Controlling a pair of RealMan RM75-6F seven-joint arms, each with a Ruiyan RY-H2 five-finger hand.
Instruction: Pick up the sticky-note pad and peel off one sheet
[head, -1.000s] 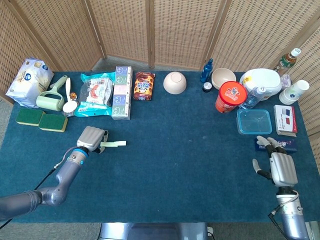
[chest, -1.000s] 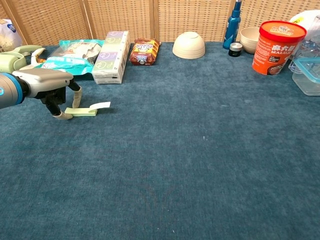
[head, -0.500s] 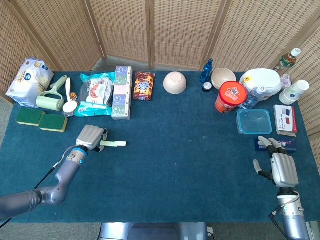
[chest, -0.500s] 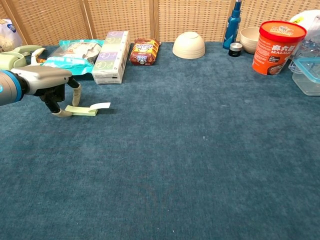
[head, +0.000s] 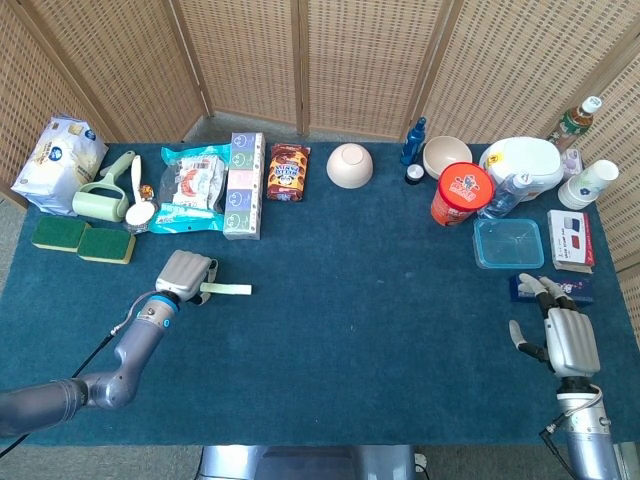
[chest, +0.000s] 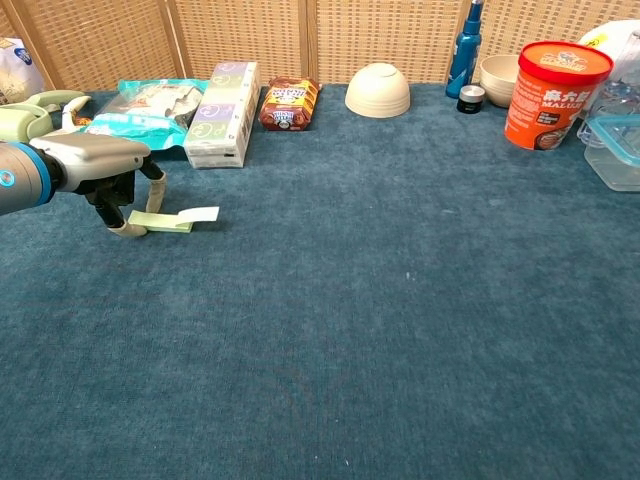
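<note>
A blue-carpeted table (head: 350, 320) seen from above and from chest height, with wicker screens behind it. On the robot's left side, the left hand (head: 185, 276) hangs over a pale green sticky-note pad (chest: 163, 221) that lies flat on the carpet, not yet lifted. In the chest view its fingers (chest: 128, 228) curve down around the pad's near-left end, one fingertip touching the carpet right at the pad's edge; whether they actually pinch the pad cannot be told from either view. One sheet (chest: 198, 214) sticks out from the pad's far end, curling slightly upward and away from the hand.

The right hand (head: 567, 338) hovers far across the table near the right edge, fingers loosely apart and holding nothing, just beside a dark blue box (head: 522, 288).

Along the back stand a tissue box (head: 243, 185), a snack bag (head: 190, 188), an upturned bowl (head: 349, 165) and a red tub (head: 461, 194), all well apart from the pad.

The step in hand looks like securing the pad. To do it well, the fingers should likely close on the bound end, leaving the curled sheet free, and lift straight up so the thin pad does not slide across the carpet
</note>
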